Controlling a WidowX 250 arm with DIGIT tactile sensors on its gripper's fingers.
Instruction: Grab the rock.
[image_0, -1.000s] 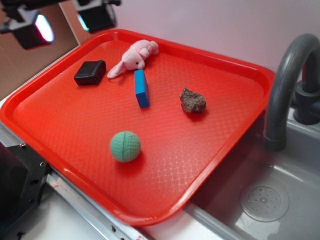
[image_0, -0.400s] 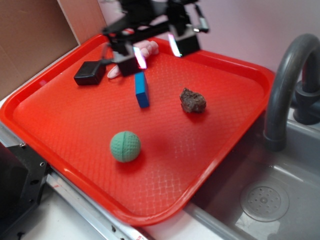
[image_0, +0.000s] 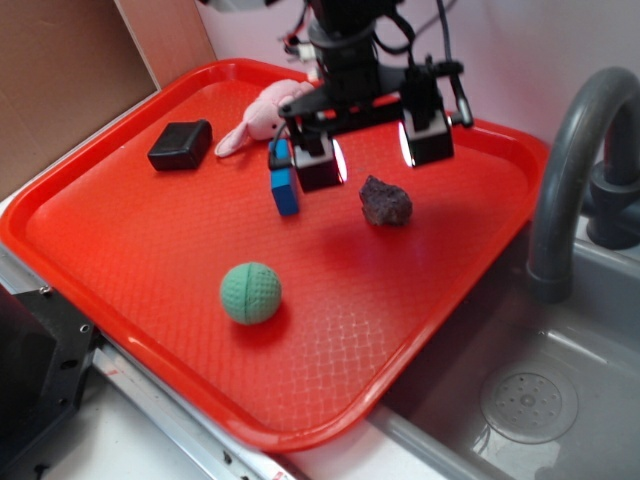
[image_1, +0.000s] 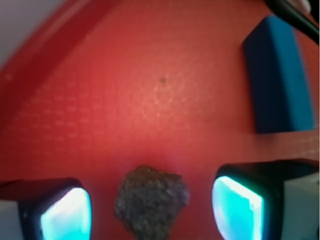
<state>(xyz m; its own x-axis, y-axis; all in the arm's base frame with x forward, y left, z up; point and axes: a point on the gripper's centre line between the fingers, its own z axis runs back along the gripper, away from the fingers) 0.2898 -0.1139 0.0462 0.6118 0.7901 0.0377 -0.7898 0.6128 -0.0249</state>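
Approach step: the hand (image_0: 372, 155) hangs spread above the rock (image_0: 386, 201) – fingers either side, not touching. Next, I judge, lower straight down, then pinch.

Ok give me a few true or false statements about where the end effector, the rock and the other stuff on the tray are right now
1. The end effector is open, with the rock between its fingers in the wrist view. True.
2. The rock is lifted off the red tray. False: it lies on the tray.
3. The green ball sits nearer the tray's front edge than the rock. True.
4. The blue block touches the rock. False: they lie apart.
5. The pink plush lies in the sink. False: it is on the tray.
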